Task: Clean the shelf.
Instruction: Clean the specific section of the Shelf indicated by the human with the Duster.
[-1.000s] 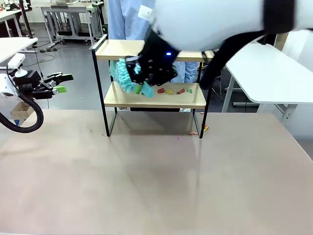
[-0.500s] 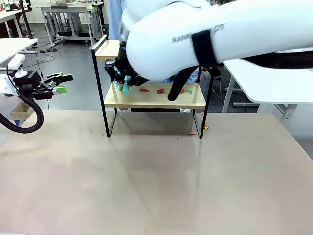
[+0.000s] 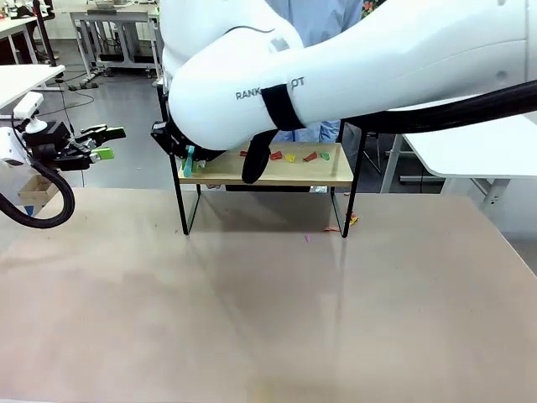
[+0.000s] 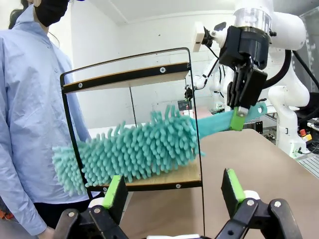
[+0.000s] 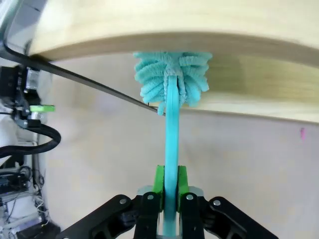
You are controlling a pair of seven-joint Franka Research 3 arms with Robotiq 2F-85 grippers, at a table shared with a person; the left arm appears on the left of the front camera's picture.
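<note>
The shelf (image 3: 334, 173) stands at the far middle of the surface (image 3: 252, 319), in the upper centre of the front view, with the white right arm crossing in front of it and hiding most of its upper board. The right gripper (image 5: 169, 181) is clamped narrow on the flat handle of a teal microfibre duster (image 4: 134, 152), green pads pressed on both sides of it. In the left wrist view the duster's fluffy head lies between the two boards, low over the lower one, and sticks out past the black end frame toward the person (image 4: 30, 109) in a light blue shirt at the left edge of the frame. Whether the fibres touch the wood is hard to tell.

Small scraps (image 3: 290, 157), red, yellow and green, lie on the lower board, right of the arm. A few more bits (image 3: 348, 221) lie on the surface by the shelf's right front leg.

The left gripper (image 3: 107, 143) hangs at the left edge of the front view, well apart from the shelf, jaws wide and holding nothing.
</note>
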